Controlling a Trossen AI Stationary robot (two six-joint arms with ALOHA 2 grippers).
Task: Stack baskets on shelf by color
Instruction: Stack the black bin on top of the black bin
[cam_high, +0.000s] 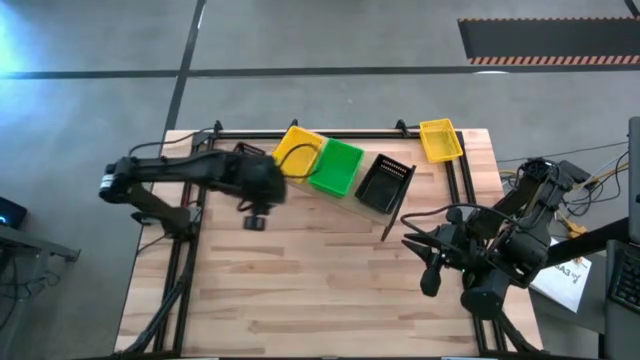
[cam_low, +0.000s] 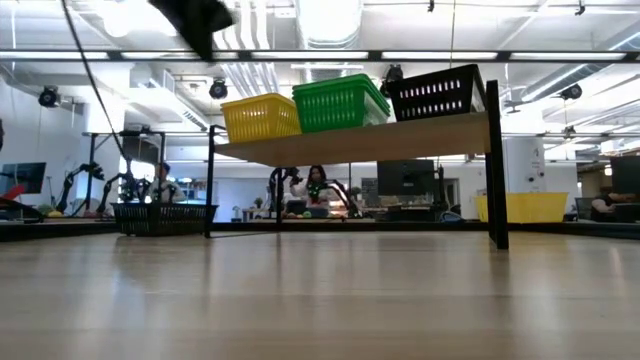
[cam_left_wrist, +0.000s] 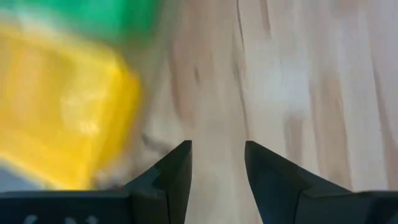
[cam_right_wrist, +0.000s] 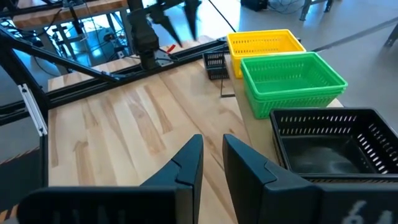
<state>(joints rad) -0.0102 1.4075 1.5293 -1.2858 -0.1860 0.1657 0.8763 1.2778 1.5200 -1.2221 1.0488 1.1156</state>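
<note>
The shelf (cam_low: 400, 140) carries a yellow basket (cam_high: 297, 150), a green basket (cam_high: 336, 167) and a black basket (cam_high: 385, 183) side by side, each resting on its base. A second yellow basket (cam_high: 440, 140) sits on the table at the far right. Another black basket (cam_low: 160, 215) sits on the table beyond the shelf's yellow end and also shows in the right wrist view (cam_right_wrist: 216, 64). My left gripper (cam_left_wrist: 217, 155) is open and empty, high above the table next to the shelf's yellow basket (cam_left_wrist: 62, 106). My right gripper (cam_right_wrist: 212, 146) waits at the near right, its fingers a narrow gap apart, holding nothing.
Black rails (cam_high: 330, 133) frame the tabletop's far and side edges. Bare wood (cam_high: 320, 280) lies between the shelf and the near edge. People and other rigs show in the room beyond the table (cam_low: 315, 190).
</note>
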